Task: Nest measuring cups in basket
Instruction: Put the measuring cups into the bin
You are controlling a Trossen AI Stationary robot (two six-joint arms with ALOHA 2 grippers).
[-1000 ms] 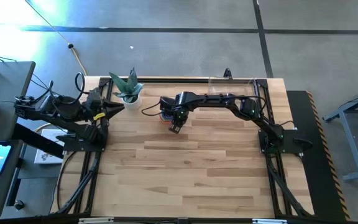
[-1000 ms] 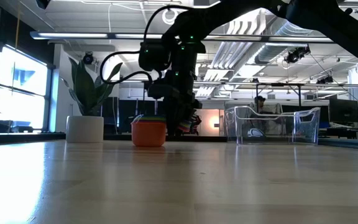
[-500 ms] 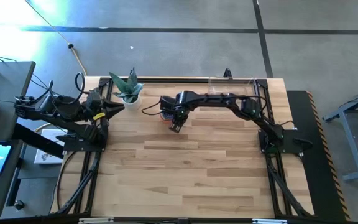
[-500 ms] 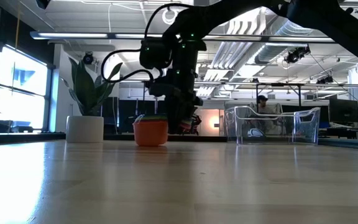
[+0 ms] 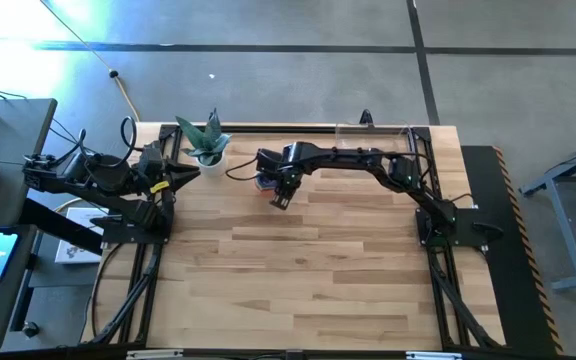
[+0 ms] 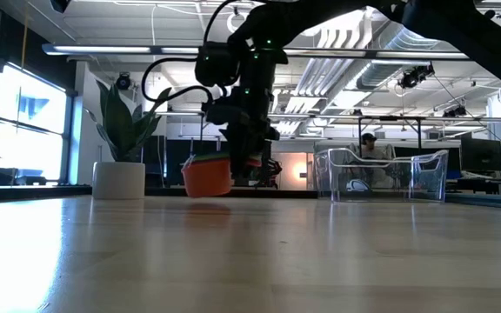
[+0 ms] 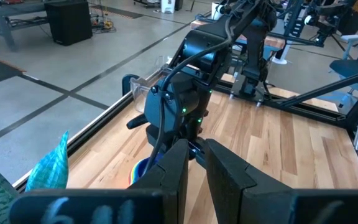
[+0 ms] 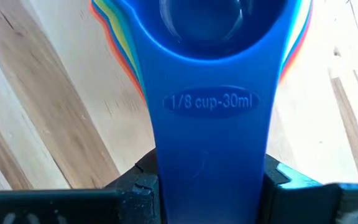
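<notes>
I've got the right hand clamped on the handles of the nested measuring cups, stack tilted just off the bench. Basket sits farther back. Left hand waits near the plant pot, fingers nearly together.

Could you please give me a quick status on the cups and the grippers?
Right gripper shut on nested measuring cups, lifted off table. Left gripper parked by plant pot. Basket path clear.
</notes>
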